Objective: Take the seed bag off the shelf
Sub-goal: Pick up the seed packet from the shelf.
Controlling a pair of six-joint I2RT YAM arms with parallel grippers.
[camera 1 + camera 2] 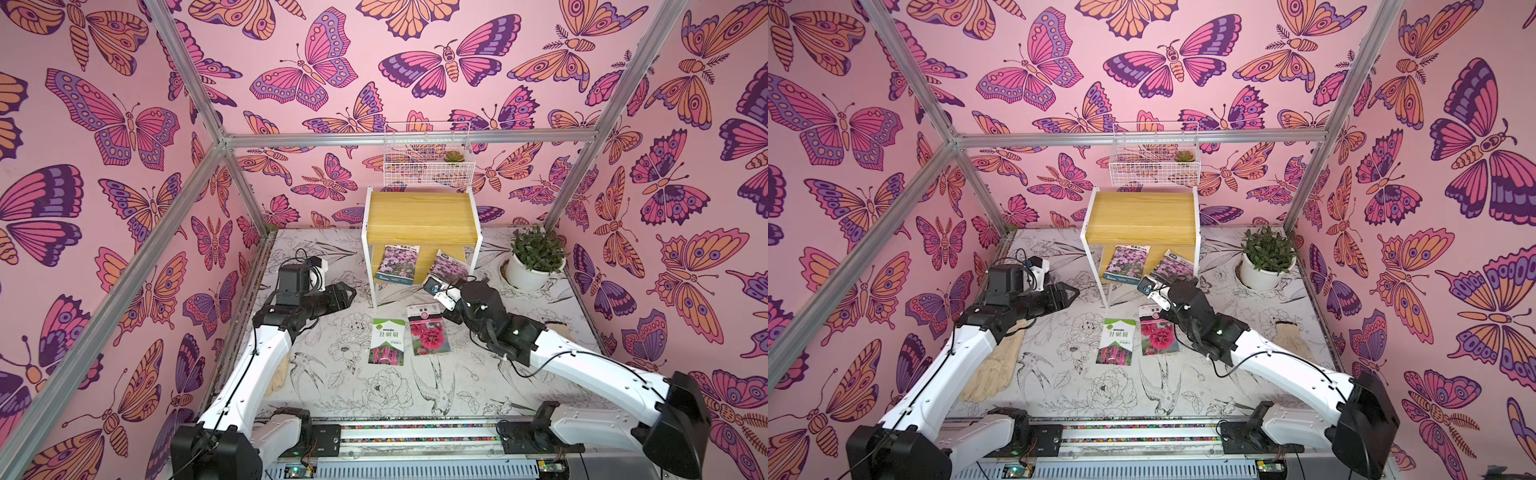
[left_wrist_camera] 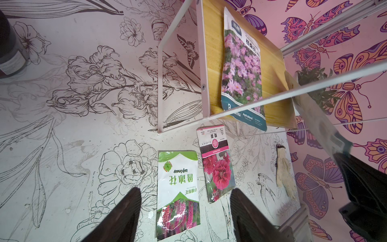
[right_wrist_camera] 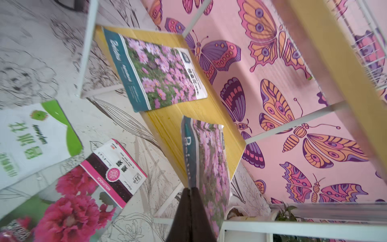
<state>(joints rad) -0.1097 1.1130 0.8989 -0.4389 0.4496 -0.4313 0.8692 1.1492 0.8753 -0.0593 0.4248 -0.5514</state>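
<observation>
Butterfly-papered walls enclose the desk [image 1: 332, 374]. Tilted on the lower board of the shelf [image 1: 419, 216], the right-hand seed bag [image 3: 209, 159] is clamped at its edge by the right gripper [image 3: 191, 190]; a second bag [image 1: 397, 262] lies beside it. Grasp made; next, probably draw it clear of the frame. The left gripper [image 2: 184, 207], jaws apart, hovers away from the shelf.

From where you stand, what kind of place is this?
Probably a staged garden-themed test booth, not a real shop: butterfly-papered walls on a metal frame, flower seed bags on a small shelf, and a potted plant on a flower-printed table.
</observation>
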